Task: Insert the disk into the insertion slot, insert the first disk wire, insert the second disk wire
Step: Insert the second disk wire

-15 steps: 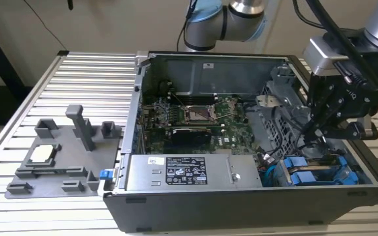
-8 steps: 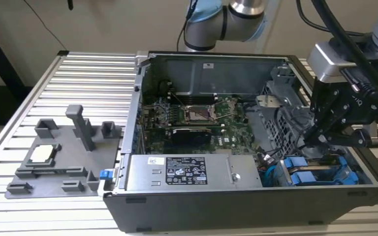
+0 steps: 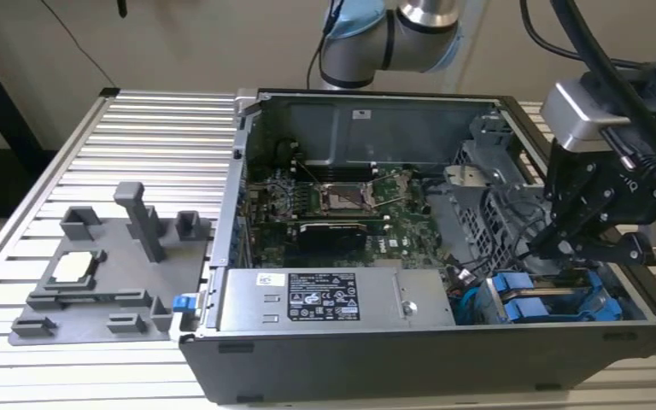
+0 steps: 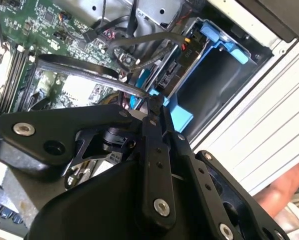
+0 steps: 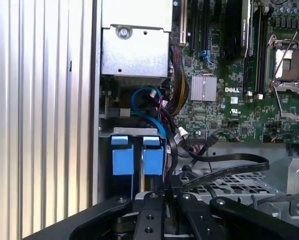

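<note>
Ribbed aluminium table [image 3: 134, 120] carries our open black computer case [image 3: 419, 359]. Our black claw [image 3: 542, 248] hangs inside, fingers drawn narrow on a black wire [image 4: 139, 92]. At its six o'clock, blue-framed disk [image 3: 533, 303] sits in the grey cage slot [image 5: 134, 131].

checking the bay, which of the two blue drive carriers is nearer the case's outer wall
In the first wrist view, the blue carrier beside the dark side wall of the case; the other blue carrier sits on the motherboard side, next to the black cables.
</note>
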Available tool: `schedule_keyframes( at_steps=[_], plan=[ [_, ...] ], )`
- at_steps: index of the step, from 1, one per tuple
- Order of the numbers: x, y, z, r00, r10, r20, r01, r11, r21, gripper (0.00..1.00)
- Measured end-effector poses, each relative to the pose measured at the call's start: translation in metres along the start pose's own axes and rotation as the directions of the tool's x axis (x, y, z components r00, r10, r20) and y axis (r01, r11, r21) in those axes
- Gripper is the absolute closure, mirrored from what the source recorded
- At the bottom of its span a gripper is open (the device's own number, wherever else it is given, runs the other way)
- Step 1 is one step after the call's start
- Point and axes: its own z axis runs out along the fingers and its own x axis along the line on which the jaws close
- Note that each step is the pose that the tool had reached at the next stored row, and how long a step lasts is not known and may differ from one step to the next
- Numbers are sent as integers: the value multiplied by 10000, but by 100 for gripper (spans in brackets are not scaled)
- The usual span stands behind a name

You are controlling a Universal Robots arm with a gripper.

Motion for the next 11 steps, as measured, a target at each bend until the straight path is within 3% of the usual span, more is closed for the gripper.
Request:
schedule_keyframes(
  at_steps=[11],
  plan=[
    [26,-109,33,10000,30,4,-30,10000,2,84]
  ],
)
